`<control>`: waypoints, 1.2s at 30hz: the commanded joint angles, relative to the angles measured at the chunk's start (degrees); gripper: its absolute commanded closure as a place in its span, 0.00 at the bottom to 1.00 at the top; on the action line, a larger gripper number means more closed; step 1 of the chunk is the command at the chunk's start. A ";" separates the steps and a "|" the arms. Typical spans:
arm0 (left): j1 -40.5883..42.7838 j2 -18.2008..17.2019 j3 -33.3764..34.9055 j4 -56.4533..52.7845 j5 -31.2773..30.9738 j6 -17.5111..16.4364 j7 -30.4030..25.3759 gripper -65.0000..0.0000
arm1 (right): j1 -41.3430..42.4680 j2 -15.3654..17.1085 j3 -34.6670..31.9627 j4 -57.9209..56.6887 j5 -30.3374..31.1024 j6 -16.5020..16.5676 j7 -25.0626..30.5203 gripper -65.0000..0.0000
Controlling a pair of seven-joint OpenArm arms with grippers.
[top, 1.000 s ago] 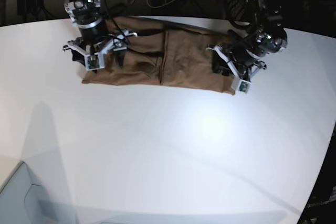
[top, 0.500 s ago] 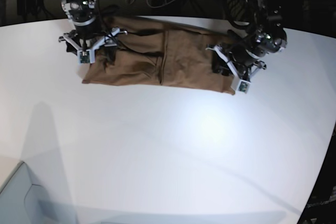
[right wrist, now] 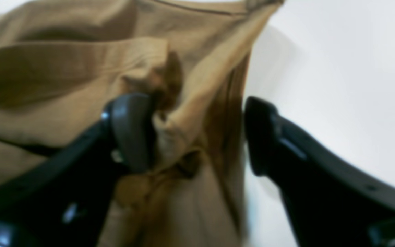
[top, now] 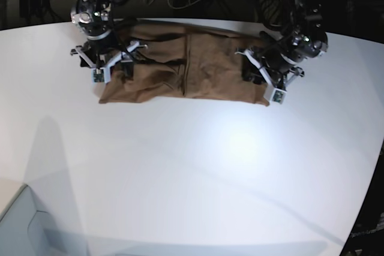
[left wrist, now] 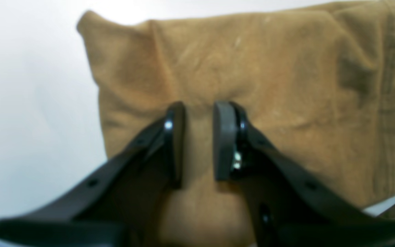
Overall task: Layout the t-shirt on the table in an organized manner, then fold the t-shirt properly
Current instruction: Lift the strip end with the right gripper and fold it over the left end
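The t-shirt (top: 186,70), tan-brown, lies as a long narrow band across the far part of the white table (top: 192,178), already doubled lengthwise into a strip with a seam or fold line showing near its middle. Its near edge runs roughly straight, while the end on the base view's left looks bunched and rumpled. Judged from this, the spreading stage and at least one lengthwise fold appear complete; the crosswise folds that would bring the strip into a compact rectangle appear not yet done.

The right gripper (right wrist: 197,133), at the strip's end on the base view's left, has its jaws parted around a raised, crumpled ridge of cloth. One pad touches the fabric and the other stands clear of it beside the bare table, so nothing is clamped yet.

The left gripper (left wrist: 199,140), at the opposite end, sits over flat cloth near a corner of the strip. Its jaws stand narrowly apart with fabric visible in the gap; no pinch of cloth is held between them yet.

Both ends are thus attended, which suits an end-to-end fold as the likely step in hand.
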 commanded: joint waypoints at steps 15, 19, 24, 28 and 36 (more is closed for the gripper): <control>-2.10 3.08 -8.56 0.53 0.06 -0.24 1.07 0.77 | 2.76 -0.12 0.02 1.85 -2.48 -0.10 -4.15 1.00; -2.10 3.17 -8.38 0.53 -0.03 -0.24 1.15 0.77 | 2.49 -0.12 -0.77 6.51 -2.30 -0.10 -4.24 1.00; -2.10 3.17 -8.20 0.88 -0.91 -0.33 1.24 0.77 | 0.56 -0.12 -6.22 10.64 -2.56 -0.10 -4.33 1.00; -1.48 2.46 -8.47 4.22 -6.19 -0.33 1.24 0.77 | -0.85 -0.12 -10.35 13.01 -2.65 -0.10 -4.33 1.00; 0.98 -3.16 -8.56 11.87 -14.27 -0.24 1.33 0.77 | -2.52 -0.12 -16.86 16.35 -2.65 -0.10 -3.97 1.00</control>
